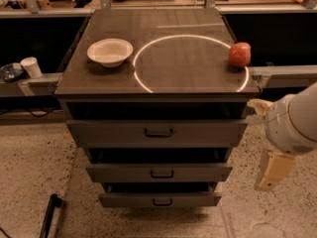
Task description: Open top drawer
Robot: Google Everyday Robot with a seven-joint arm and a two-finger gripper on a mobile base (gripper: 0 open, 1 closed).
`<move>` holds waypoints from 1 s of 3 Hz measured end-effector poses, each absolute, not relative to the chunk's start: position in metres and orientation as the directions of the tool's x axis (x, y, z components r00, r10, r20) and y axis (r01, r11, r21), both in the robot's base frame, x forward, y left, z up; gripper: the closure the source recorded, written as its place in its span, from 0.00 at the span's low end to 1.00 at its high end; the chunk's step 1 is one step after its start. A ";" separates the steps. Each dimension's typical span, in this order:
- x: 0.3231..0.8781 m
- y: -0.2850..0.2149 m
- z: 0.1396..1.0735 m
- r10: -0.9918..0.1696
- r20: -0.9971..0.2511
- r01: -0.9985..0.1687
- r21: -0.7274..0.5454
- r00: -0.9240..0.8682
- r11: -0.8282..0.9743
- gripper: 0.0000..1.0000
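The top drawer point(157, 133) is the widest grey drawer front, just under the cabinet top, with a small black handle point(158, 132) at its centre. A dark gap shows above its front. Two narrower drawers point(158, 172) sit below it, each with its own black handle. My gripper point(271, 171) hangs on the white arm point(293, 125) to the right of the cabinet, level with the middle drawer. It is apart from the drawer fronts and touches nothing.
On the cabinet top point(163, 83) stand a white bowl point(110, 51) at the left and a red apple point(239, 54) at the right edge. A white cup point(31, 67) stands on a ledge at the left. A black rod point(48, 214) lies on the floor at the lower left.
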State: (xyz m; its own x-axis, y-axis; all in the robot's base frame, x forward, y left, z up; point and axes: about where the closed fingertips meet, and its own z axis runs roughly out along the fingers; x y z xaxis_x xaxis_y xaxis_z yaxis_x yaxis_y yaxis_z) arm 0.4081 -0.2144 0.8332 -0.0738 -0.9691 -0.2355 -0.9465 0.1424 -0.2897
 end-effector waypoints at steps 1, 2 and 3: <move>0.413 -0.215 0.828 -0.976 -0.211 -0.920 -0.367 -0.060 0.136 0.00; 0.418 -0.205 0.815 -0.982 -0.184 -0.937 -0.333 -0.046 0.106 0.00; 0.410 -0.197 0.781 -0.980 -0.197 -0.950 -0.299 -0.026 0.085 0.00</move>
State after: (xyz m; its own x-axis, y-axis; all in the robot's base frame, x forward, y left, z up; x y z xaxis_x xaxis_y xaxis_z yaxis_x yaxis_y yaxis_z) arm 0.4097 -0.1966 0.7813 -0.0259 -0.9800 -0.1973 -0.9503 0.0854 -0.2994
